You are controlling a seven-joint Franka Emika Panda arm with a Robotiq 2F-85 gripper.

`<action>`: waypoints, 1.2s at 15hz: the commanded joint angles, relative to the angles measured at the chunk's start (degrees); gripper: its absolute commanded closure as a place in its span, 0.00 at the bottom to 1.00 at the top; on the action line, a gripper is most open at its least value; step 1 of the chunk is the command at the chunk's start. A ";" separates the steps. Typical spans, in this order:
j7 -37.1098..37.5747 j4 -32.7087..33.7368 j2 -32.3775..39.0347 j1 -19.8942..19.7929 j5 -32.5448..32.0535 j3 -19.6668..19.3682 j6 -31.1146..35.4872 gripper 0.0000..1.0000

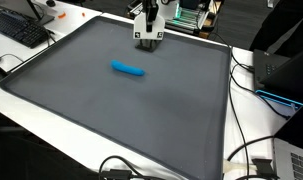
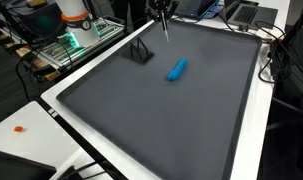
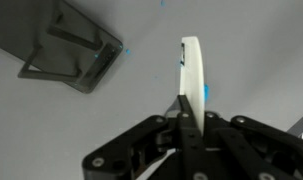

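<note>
One white stick (image 3: 194,70) hangs down from the jaws, which are closed on its upper end. It is held in the air above the grey mat (image 2: 161,120), near one edge of it and close to one black stand (image 2: 141,52). One blue piece (image 2: 177,68) lies flat on the mat, apart from the stand. The single mat covers a white worktop (image 2: 11,115), and one keyboard (image 1: 21,28) lies beside it. Only the wrist view shows the grip clearly, with the stand behind it. The blue piece is seen whole only in both exterior views.
</note>
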 commanded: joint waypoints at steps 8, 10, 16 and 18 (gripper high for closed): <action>-29.45 21.25 15.17 0.87 -2.46 -0.07 -16.50 0.99; -33.69 24.08 17.25 1.06 -4.08 -0.42 -20.02 0.99; -38.15 26.18 18.50 1.18 -4.88 -1.27 -21.27 0.96; -38.30 26.85 19.04 1.15 -5.42 -1.58 -21.18 0.96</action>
